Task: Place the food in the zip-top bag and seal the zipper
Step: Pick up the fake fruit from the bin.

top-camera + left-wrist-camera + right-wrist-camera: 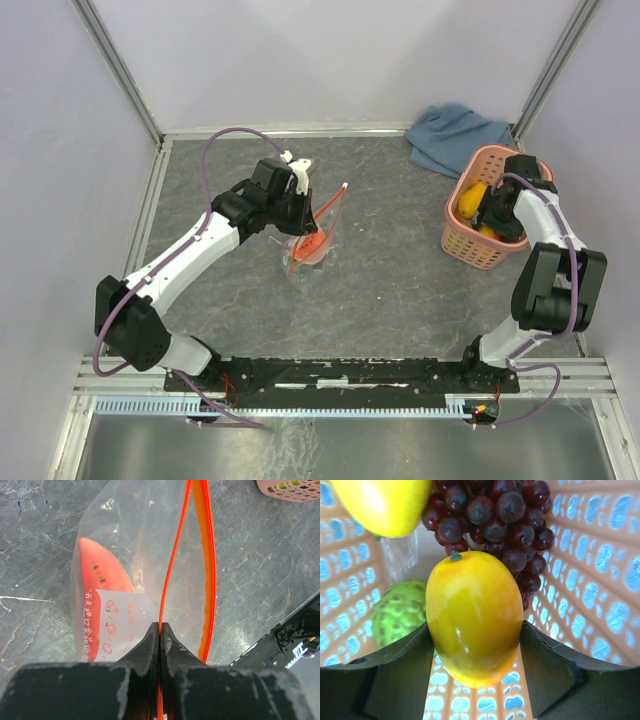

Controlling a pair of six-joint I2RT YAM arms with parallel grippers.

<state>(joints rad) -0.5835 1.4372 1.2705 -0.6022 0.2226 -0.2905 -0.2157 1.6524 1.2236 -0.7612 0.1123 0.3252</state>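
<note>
Over in the pink basket [600, 555], the right gripper [475, 630] clasps the yellow oblong fruit [472, 595]; the left gripper [160, 627] pinches the zipper [172, 570] of the zip-top bag [130, 535] (watermelon wedge [97, 570] inside).

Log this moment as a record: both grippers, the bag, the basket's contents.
left gripper: shut on the zipper
zip-top bag: mouth open, unsealed; watermelon wedge inside
right gripper: inside the pink basket, fingers against both sides of a yellow oblong fruit
also in basket: grapes, green bumpy fruit, second yellow fruit
</note>
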